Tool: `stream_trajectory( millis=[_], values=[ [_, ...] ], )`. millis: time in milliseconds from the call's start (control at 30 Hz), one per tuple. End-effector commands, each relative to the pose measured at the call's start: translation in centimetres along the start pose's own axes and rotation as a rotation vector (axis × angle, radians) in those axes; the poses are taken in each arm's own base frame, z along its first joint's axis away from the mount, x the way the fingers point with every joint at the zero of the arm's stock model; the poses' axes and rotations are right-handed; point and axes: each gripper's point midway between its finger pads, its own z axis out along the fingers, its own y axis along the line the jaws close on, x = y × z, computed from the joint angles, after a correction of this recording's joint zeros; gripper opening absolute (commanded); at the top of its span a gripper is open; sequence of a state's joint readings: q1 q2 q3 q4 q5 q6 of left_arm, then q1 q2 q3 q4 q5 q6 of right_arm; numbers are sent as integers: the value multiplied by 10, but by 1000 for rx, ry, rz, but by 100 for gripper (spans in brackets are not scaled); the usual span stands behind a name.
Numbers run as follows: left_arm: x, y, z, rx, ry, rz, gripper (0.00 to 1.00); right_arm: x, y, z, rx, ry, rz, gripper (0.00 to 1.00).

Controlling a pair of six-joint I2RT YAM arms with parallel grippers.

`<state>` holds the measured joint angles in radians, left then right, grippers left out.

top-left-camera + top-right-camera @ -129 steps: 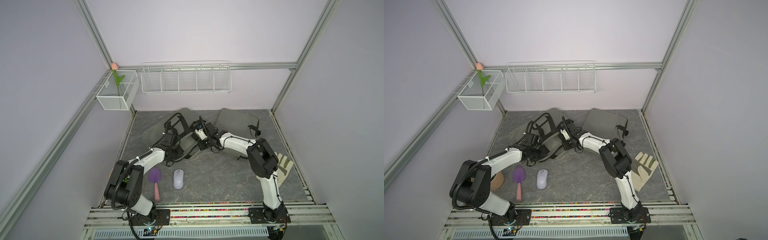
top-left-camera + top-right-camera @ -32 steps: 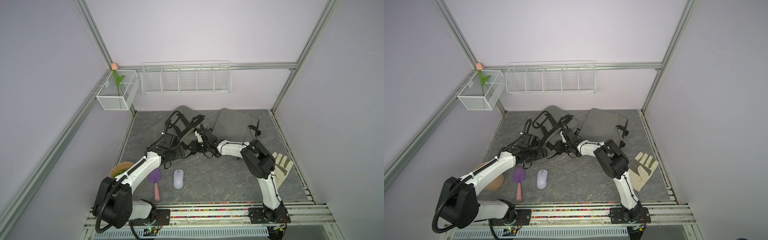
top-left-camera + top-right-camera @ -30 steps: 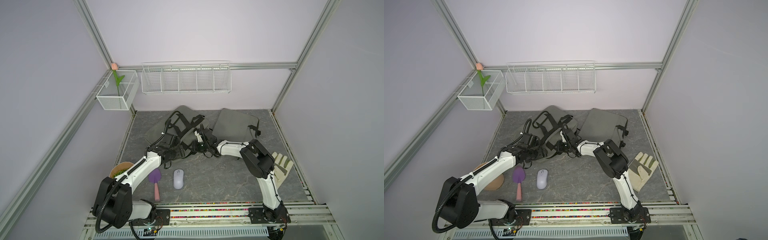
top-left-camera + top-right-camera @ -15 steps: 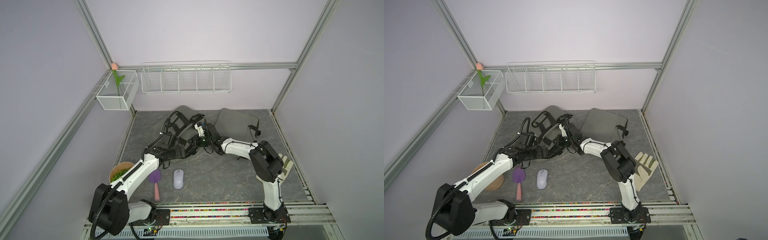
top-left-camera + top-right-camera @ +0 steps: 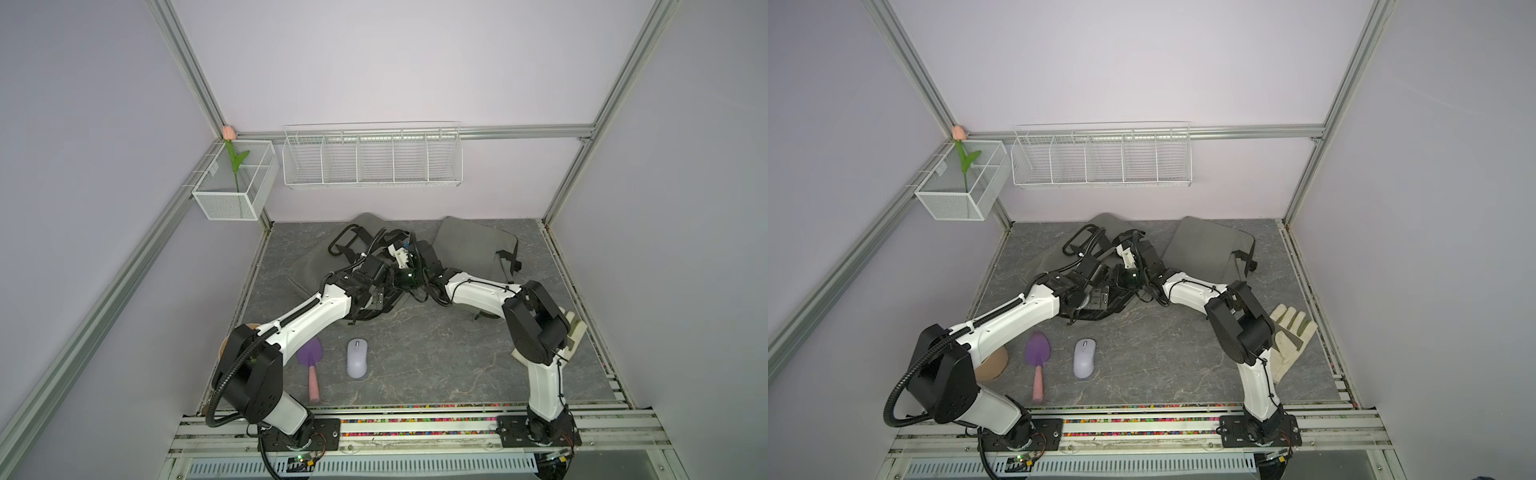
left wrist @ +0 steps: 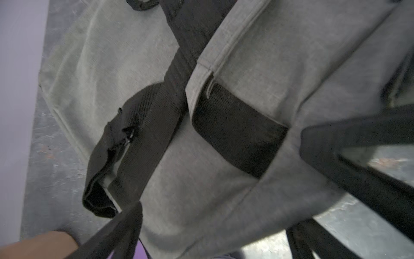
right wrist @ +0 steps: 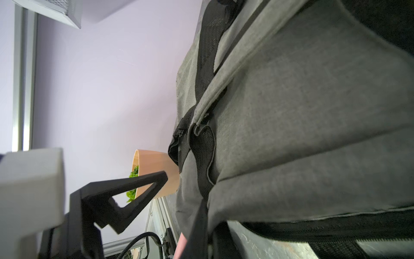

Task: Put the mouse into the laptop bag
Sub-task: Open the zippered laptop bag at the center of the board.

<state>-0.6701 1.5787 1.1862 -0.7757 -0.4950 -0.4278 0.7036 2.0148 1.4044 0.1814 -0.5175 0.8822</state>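
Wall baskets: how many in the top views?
2. A small mesh basket in the far left corner, holding a tulip; a long wire basket on the back wall beside it. None seem hidden.

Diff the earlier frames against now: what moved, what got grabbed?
The left arm rose a little over the bag; the left gripper now sits open at the laptop bag. The right gripper dipped at the bag, shut, and came back up; what it pinches is hidden. Unchanged: mouse, trowel and glove lie where they were, untouched.
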Motion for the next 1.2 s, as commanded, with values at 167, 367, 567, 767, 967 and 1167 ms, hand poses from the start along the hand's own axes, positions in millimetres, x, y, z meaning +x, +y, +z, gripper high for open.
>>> stream_trajectory(
  millis=[167,367,567,767,967,1167],
  values=[
    [-5,-2,0,-137,0,89,9,-14,51,-34,-153,-4,-20,7],
    [-14,-14,-15,-31,-17,21,0,-7,26,-39,-99,-19,-19,46],
    [-25,-22,-23,60,-21,-14,0,22,-4,-57,-33,-37,-23,64],
    [-33,-29,-29,190,-9,-70,0,71,-54,-90,276,-96,-131,74],
    [-47,-31,-38,327,-17,-159,0,131,-48,-91,551,-74,-439,89],
    [-56,-34,-41,393,-17,-189,0,177,-15,-56,632,-26,-678,90]
  ],
)
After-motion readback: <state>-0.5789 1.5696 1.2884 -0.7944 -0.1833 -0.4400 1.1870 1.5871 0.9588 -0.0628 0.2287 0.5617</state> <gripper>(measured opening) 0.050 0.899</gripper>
